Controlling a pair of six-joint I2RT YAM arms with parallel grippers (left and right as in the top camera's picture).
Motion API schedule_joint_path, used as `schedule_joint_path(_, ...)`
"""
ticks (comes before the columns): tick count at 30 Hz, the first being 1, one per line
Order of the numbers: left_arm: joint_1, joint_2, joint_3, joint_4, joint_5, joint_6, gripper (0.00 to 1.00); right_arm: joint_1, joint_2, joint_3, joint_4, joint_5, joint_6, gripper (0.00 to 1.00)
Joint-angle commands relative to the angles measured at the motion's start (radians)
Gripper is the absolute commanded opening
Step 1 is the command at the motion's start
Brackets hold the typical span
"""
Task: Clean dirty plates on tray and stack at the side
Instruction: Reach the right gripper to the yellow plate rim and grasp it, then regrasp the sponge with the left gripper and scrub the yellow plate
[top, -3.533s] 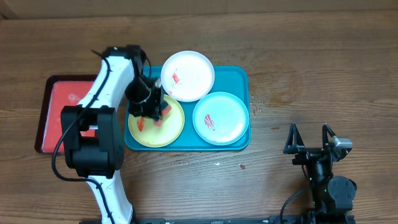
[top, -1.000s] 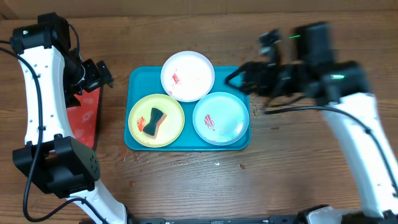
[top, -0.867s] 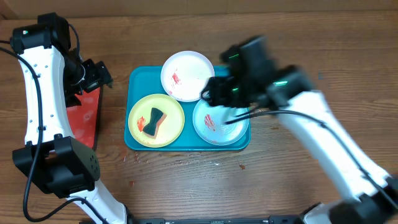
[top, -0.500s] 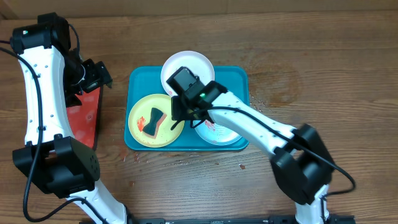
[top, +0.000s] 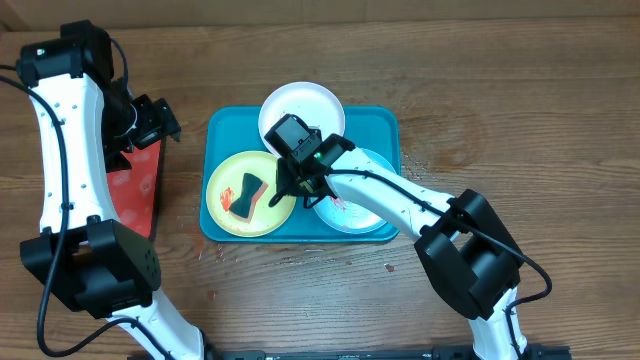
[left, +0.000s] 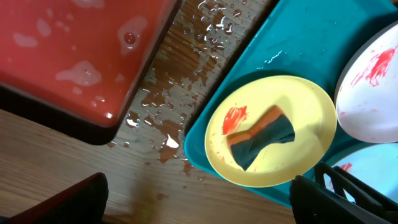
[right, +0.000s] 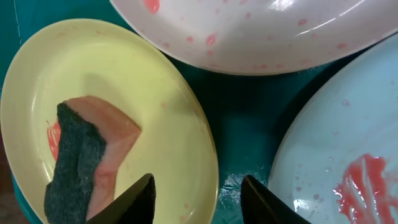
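Progress looks slight. All three plates sit on the teal tray (top: 222, 128), each with red smears: white plate (top: 310, 100) at the back, yellow-green plate (top: 262, 215) front left, light blue plate (top: 378, 165) front right. A sponge (top: 246, 194) lies on the yellow-green plate; whether that plate is partly wiped I cannot tell. My right claw (right: 198, 186) hovers over its rim, fingers apart, empty. My left claw (top: 158, 122), also spread, hangs over the red tray (top: 140, 190). Nothing is stacked on the counter (top: 500, 100) yet.
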Motion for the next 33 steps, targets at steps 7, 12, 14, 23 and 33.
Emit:
schedule_joint_path(7, -0.003, 0.01, -0.004, 0.001, 0.005, -0.013, 0.89, 0.011, 0.003, -0.099, 0.082, -0.036, 0.076, 0.48)
schedule_joint_path(12, -0.003, 0.01, -0.004, 0.0, 0.005, -0.013, 0.85, 0.019, 0.003, -0.1, 0.087, -0.043, 0.094, 0.48)
schedule_joint_path(14, -0.003, 0.01, -0.004, -0.001, 0.005, -0.013, 0.85, 0.027, 0.011, -0.1, 0.09, -0.031, 0.098, 0.47)
schedule_joint_path(23, -0.016, 0.01, -0.091, 0.016, 0.006, -0.013, 0.64, 0.035, 0.049, -0.099, 0.106, -0.015, 0.101, 0.26)
schedule_joint_path(33, -0.143, 0.01, -0.362, 0.277, 0.255, 0.251, 0.51, 0.034, 0.049, -0.099, 0.105, -0.034, 0.096, 0.19)
